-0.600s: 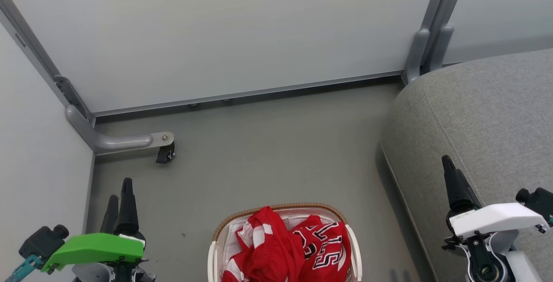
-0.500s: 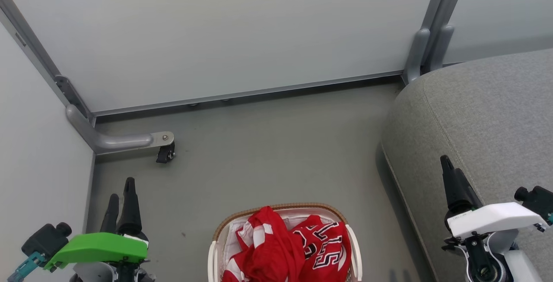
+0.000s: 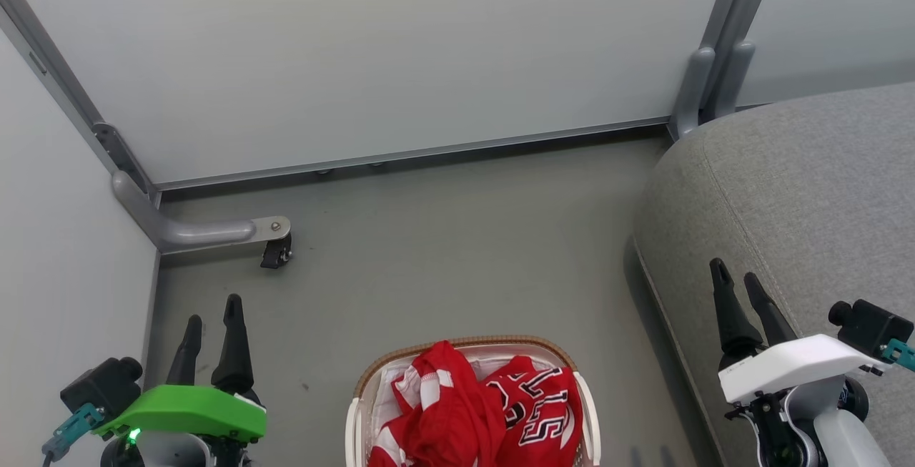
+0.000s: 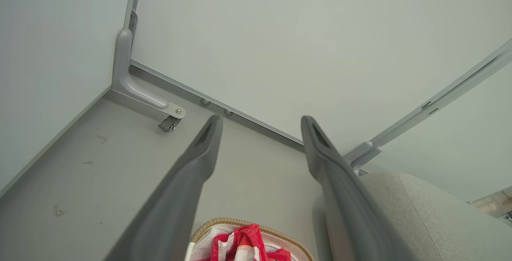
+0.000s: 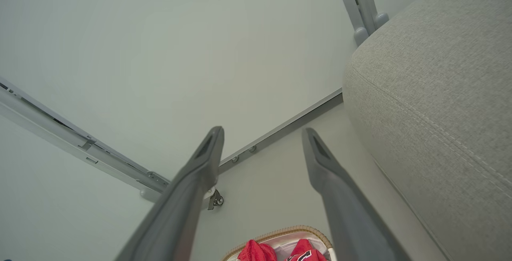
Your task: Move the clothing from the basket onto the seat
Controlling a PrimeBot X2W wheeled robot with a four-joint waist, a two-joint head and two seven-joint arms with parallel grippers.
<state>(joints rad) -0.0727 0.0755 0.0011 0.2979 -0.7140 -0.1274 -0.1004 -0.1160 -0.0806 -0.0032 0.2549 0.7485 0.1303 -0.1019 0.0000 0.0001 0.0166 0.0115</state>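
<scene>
The basket, white with a brown woven rim, stands on the floor at the bottom centre of the head view. In it lies the clothing: a red jersey with black-and-white lettering and a red piece with white stripes. The grey seat rises to the basket's right. My left gripper hangs open left of the basket, and my right gripper hangs open over the seat's edge. Both are empty. In the left wrist view the open gripper frames the basket. In the right wrist view the open gripper sits beside the seat.
Pale partition walls close the back and left. A grey partition foot with a black caster juts onto the floor at the left. Another partition post stands at the seat's far corner. Bare grey floor lies beyond the basket.
Both grippers have shifted inward toward the basket and turned, so both fingers of each now show apart. The basket and clothing have not moved.
</scene>
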